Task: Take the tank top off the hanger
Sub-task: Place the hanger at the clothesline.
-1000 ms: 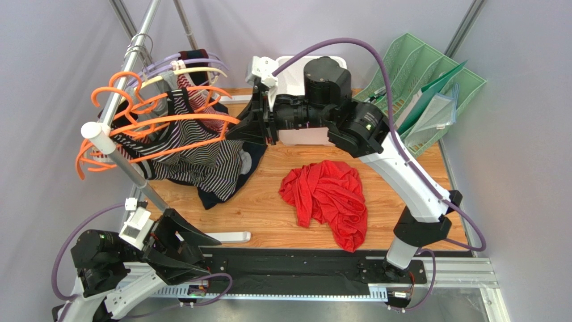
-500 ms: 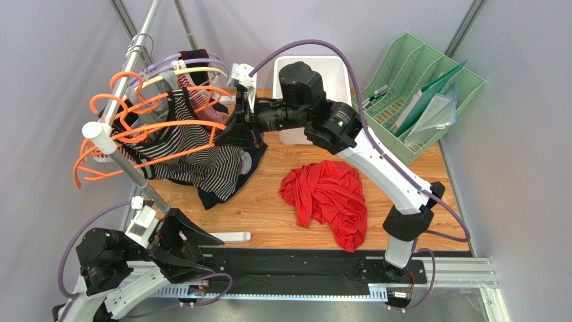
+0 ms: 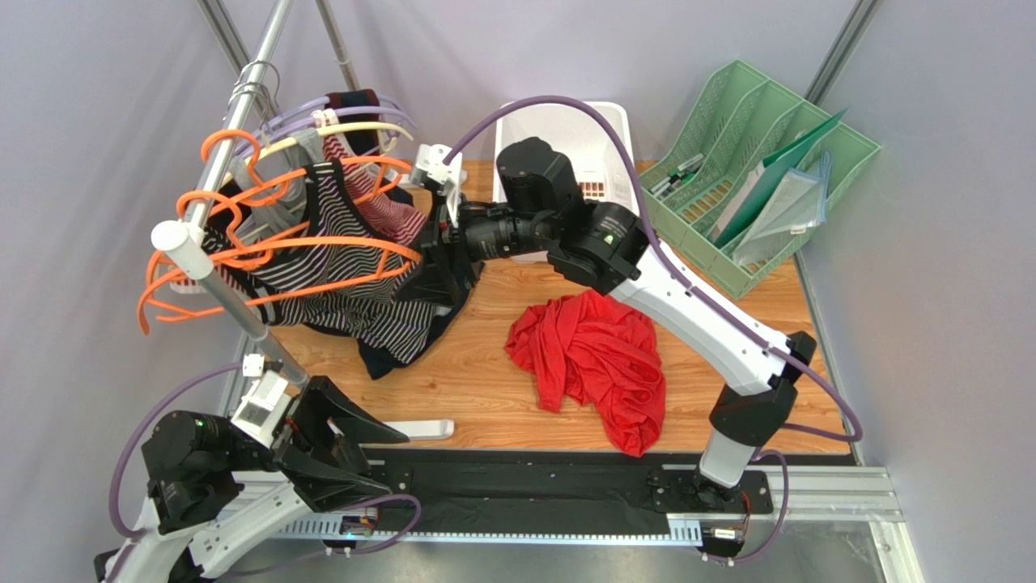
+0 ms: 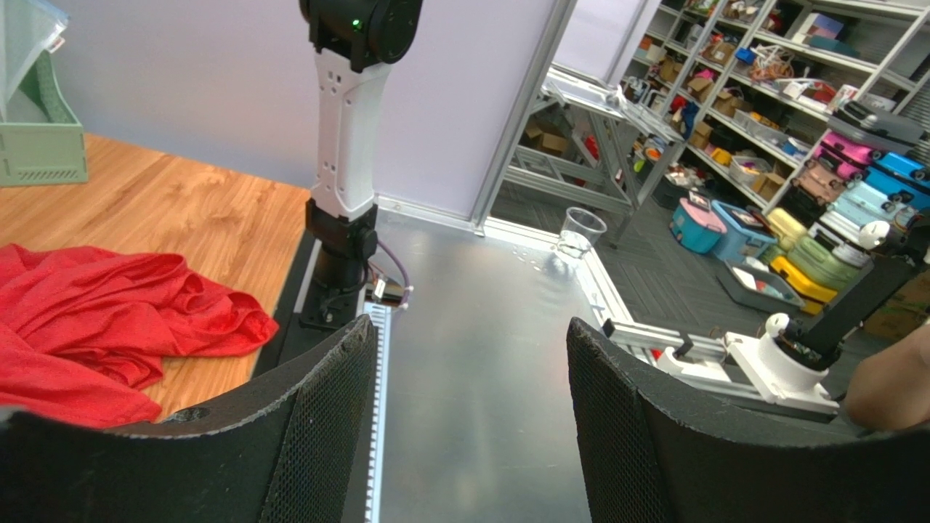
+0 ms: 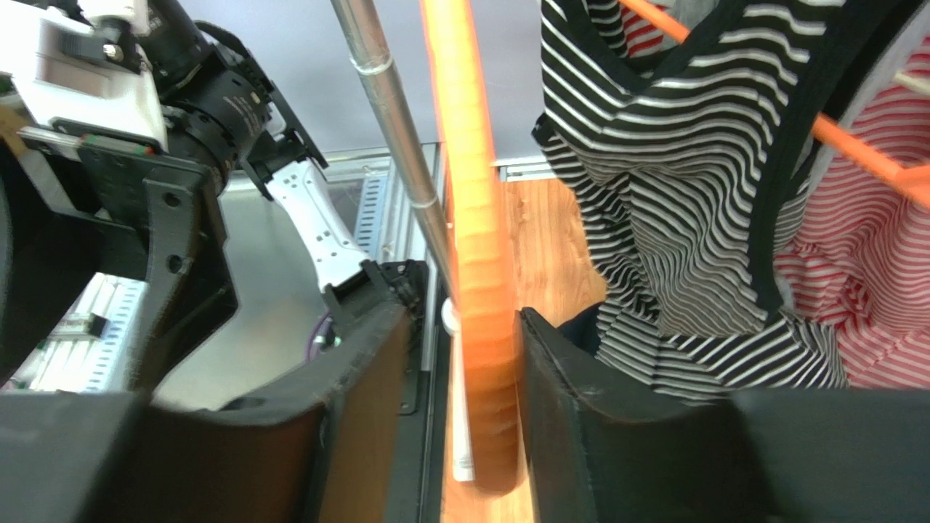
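Observation:
A black-and-white striped tank top [image 3: 353, 298] hangs from an orange hanger [image 3: 316, 249] on the slanted rack pole [image 3: 225, 286], its lower part bunched on the table. My right gripper [image 3: 426, 261] is at the hanger's right end. In the right wrist view that gripper [image 5: 464, 327] is open, and the orange hanger's arm [image 5: 475, 251] runs between the fingers, close to the right one. The striped top [image 5: 677, 196] hangs just to the right. My left gripper [image 3: 371, 456] sits low at the near left, open and holding nothing [image 4: 472, 327].
A red garment [image 3: 596, 358] lies crumpled mid-table. More orange and pale hangers crowd the pole, one carrying a red-striped top [image 3: 383, 201]. A white bin [image 3: 572, 122] and a green file tray [image 3: 766, 170] stand at the back right.
My right arm has moved down at the hanger's end, and its jaws have gone from shut to open around the orange arm. The left arm has hardly moved.

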`<state>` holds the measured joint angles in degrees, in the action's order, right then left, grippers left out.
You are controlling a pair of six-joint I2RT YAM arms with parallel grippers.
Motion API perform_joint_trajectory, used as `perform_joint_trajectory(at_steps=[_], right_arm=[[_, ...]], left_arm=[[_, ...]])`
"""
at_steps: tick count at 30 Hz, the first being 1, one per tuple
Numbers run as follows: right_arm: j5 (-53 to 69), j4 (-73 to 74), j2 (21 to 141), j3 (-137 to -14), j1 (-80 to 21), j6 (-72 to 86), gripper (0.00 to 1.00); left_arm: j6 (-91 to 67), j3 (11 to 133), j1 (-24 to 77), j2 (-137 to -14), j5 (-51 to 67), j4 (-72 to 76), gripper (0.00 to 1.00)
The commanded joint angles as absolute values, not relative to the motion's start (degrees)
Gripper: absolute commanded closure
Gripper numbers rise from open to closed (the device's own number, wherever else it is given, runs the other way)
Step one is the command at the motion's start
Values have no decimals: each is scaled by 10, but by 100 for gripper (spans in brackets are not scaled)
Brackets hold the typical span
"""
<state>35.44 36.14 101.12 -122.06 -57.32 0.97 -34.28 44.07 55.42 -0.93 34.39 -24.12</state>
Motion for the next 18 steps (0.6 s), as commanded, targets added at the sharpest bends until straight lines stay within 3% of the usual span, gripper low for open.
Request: perform_joint_trajectory(at_steps=[1,3,7,12,18], right_arm=[[254,344,921,-1174,-577,27,23],[205,343,891,-1150,-576,29,11],[39,344,809,-1078,-571,47,0],[-194,330,723,-932,-501,101,0],[-306,331,701,-764,-369,207,0]], left_arm=[[-338,432,555,-21,341,-222,29],[-336,430,555,-22,342,-221,30],[-333,429,555,-33,346,-215,29],[-330,427,555,-40,349,-215,29],[-334,426,555,-40,349,-212,29]])
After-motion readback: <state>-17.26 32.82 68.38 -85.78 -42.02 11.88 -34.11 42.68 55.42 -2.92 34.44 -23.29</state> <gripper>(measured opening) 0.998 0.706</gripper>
